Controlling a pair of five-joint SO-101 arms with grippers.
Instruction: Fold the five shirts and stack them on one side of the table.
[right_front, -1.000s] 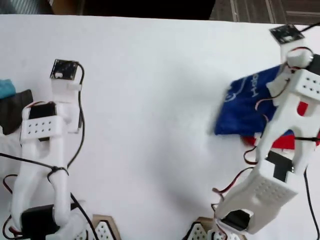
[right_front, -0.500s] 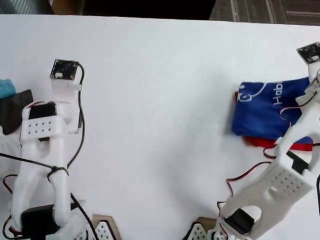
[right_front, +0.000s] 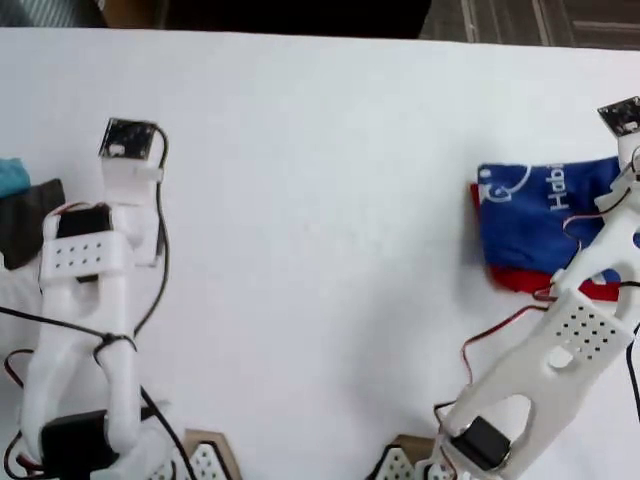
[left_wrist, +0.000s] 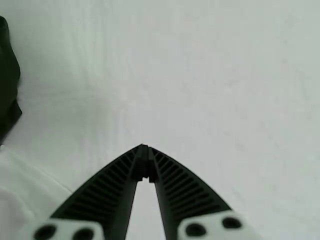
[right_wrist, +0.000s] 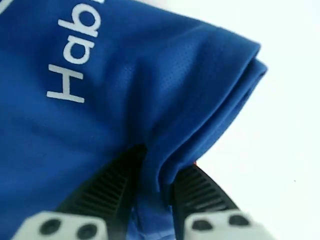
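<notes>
At the right edge of the surface (right_front: 320, 200), your folded blue shirt (right_front: 540, 215) lies on top of a red shirt (right_front: 520, 280). The red one shows as a strip along the blue one's inner side and along the side nearer the arm bases. Your right arm (right_front: 560, 350) stretches over this pile. Its wrist view shows the right jaws gripping the blue shirt: a fold of the cloth near one corner is bunched between the two ribbed black fingers (right_wrist: 110, 185), and a sliver of red peeks out just beside one of them. Across the surface, your left arm (right_front: 85, 280) stands well apart from the pile, on the left side. The left jaws are closed tip to tip and hang over bare white surface. A black cloth (right_front: 25, 225) and a teal cloth (right_front: 10, 175) lie at the left edge of the surface, just beside that arm.
</notes>
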